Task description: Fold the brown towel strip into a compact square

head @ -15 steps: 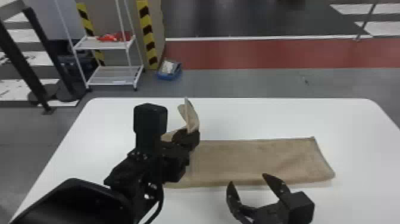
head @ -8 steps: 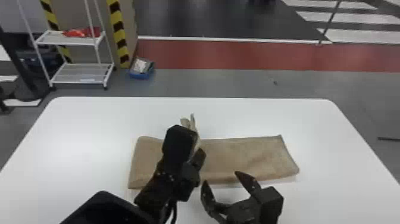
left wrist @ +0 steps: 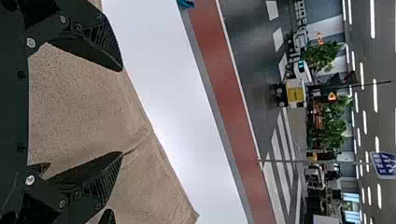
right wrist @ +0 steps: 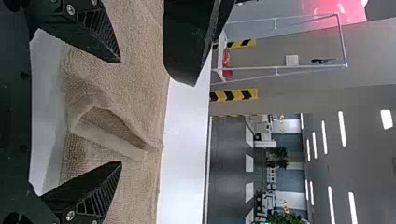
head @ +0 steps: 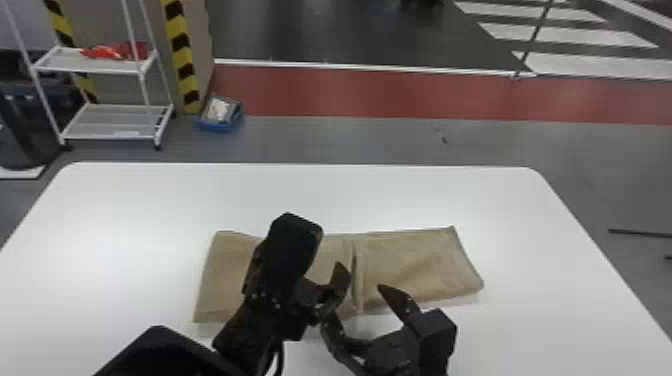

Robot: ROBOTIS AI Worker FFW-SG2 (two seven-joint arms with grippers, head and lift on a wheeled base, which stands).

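The brown towel strip [head: 415, 265] lies crosswise on the white table, with a raised crease across its middle. Over its left half is my left gripper [head: 327, 300], open. At its front edge, my right gripper [head: 367, 320] stands open near the crease. In the left wrist view, the left gripper [left wrist: 122, 112] has its fingers apart above the towel [left wrist: 84, 107], with nothing held between them. A puckered, raised fold of towel [right wrist: 140, 93] sits between the parted fingers of the right gripper [right wrist: 120, 112]; the left arm is close beside it.
Bare white table [head: 300, 190] extends behind the towel and to both sides. The two grippers are very close together at the front. Beyond the table, a white rack [head: 110, 120] and a blue box [head: 220, 115] stand on the floor.
The head view has swung to the right. My left gripper has moved rightward over the towel and let go of it; the upright flap it held has come down, leaving a low crease.
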